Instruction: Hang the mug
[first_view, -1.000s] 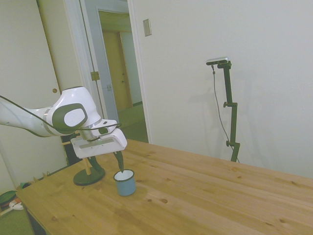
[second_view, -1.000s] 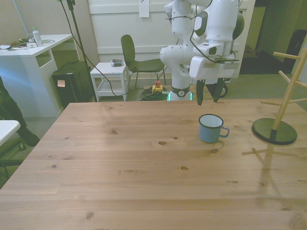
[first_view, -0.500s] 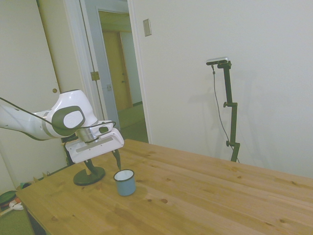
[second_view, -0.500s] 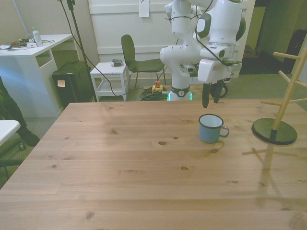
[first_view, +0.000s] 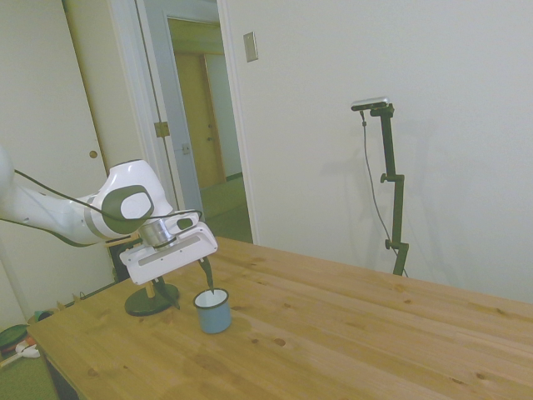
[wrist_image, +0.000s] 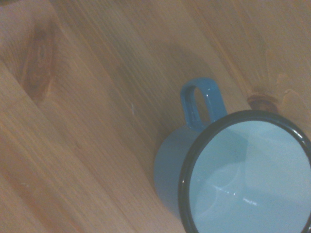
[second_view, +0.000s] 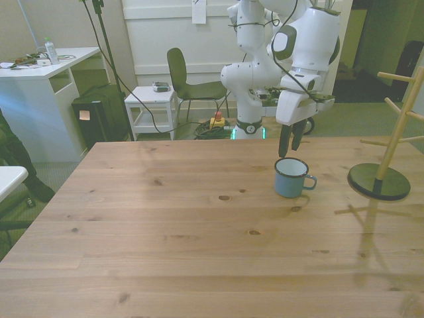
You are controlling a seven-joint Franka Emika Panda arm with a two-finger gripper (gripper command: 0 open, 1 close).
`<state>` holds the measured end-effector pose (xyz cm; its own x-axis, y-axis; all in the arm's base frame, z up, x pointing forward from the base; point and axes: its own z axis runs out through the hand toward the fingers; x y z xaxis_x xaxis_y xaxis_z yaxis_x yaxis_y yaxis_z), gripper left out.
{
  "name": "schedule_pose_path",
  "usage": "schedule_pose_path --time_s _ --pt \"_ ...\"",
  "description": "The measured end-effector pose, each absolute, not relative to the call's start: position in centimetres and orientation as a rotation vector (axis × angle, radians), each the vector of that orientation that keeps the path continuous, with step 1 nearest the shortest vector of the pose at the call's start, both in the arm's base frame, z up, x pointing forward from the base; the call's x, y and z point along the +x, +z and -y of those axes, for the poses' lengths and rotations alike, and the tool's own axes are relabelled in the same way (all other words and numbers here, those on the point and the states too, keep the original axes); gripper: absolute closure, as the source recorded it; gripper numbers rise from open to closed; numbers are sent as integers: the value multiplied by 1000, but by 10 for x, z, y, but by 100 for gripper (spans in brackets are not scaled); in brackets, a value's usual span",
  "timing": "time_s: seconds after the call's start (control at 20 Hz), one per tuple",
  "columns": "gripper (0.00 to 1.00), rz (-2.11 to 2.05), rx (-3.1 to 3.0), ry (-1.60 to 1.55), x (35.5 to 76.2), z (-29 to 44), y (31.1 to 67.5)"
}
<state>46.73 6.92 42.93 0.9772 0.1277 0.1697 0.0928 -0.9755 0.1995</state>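
The gripper hangs with jaws wide open and empty, tips just above the far rim of the mug. The mug stands upright on the table directly beneath the jaws, handle pointing toward the rack, well apart

The mug stands upright on the table, its handle toward the front view's right. The gripper hangs just above the mug's far rim. The rack stands on the table near the front view's right edge, apart from the mug.
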Motion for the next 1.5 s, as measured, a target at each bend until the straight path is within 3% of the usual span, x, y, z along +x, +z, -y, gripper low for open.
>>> schedule_pose_path --time_s 1.1,1.15,1.5 --pt "0 -465 2852 302 465 -74 405" --pt "100 -469 2851 299 466 -73 403" --pt "100 -518 2833 296 468 -67 400"
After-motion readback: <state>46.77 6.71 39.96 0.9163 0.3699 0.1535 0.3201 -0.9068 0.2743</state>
